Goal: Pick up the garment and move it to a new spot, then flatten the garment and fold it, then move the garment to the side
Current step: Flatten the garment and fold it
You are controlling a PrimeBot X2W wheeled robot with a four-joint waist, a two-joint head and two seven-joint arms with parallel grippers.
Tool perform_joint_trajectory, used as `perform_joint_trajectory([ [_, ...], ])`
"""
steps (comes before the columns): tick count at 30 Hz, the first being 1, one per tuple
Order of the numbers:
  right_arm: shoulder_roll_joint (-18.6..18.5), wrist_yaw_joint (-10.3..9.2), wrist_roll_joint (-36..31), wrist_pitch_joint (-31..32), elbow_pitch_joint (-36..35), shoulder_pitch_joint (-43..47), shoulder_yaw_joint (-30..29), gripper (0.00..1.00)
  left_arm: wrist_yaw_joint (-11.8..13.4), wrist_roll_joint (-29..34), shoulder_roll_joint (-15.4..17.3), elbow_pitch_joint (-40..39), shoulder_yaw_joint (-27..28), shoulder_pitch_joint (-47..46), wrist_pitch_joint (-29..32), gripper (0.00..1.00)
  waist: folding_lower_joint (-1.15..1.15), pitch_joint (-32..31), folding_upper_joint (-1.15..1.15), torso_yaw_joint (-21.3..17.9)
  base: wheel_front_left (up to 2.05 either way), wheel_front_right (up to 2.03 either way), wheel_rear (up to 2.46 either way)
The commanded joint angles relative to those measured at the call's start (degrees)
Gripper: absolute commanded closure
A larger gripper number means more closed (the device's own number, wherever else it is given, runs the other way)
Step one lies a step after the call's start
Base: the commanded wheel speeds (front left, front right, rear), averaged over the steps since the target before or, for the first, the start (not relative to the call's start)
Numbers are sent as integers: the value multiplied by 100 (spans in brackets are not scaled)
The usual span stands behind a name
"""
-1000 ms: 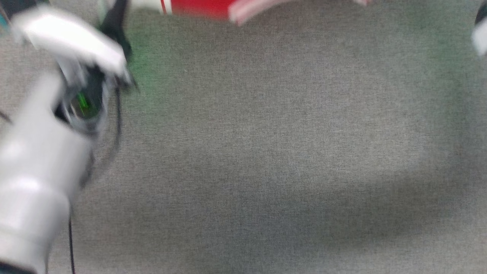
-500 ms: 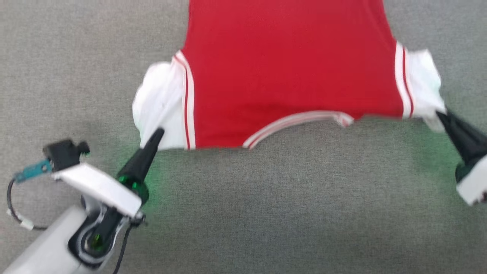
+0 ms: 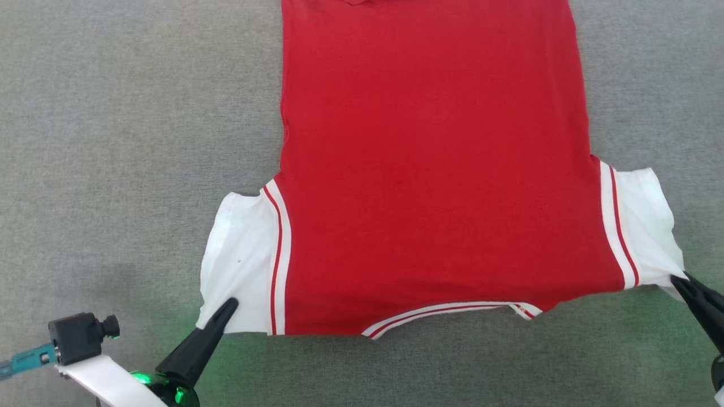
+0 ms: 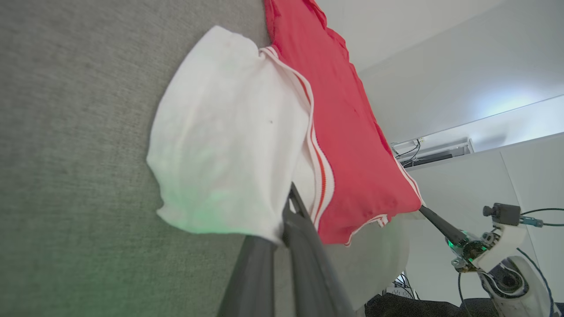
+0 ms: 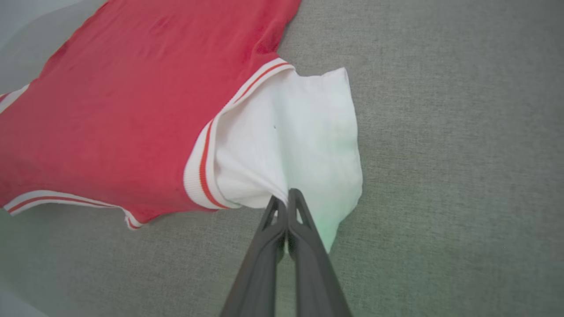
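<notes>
The left pincer (image 3: 229,305) and the right pincer (image 3: 676,280) are each clenching the red shirt (image 3: 430,169) by a sleeve as it is lying spread on the grey worktop (image 3: 113,141), so flattening is apparently underway, and folding next is calling for an even pull.

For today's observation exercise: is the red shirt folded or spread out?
Spread out. The garment lies flat on the grey surface, its white sleeves out to both sides; no fold crosses the red body.
</notes>
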Motion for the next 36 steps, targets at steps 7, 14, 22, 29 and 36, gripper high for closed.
perform_joint_trajectory([
  [7,326,-3,-415,467,-265,111,-155,100,-10,249,-334,158,-136,-101,78,100,0,-22,0,99,0,0,0],
  [14,223,-3,-451,657,523,-315,461,100,-10,407,-852,981,-425,-509,306,100,0,-27,0,133,0,0,0],
  [22,218,-2,-367,454,1267,-613,1081,100,-9,460,-1157,1533,-516,-662,229,100,0,9,0,171,0,0,0],
  [29,-18,-3,-548,302,1399,-838,1423,0,-9,443,-1163,1591,-548,-712,167,100,0,25,0,129,0,0,0],
  [36,-770,-3,-465,697,297,-654,604,0,-11,612,-1051,1161,-502,-666,42,100,0,124,0,148,0,0,0],
])
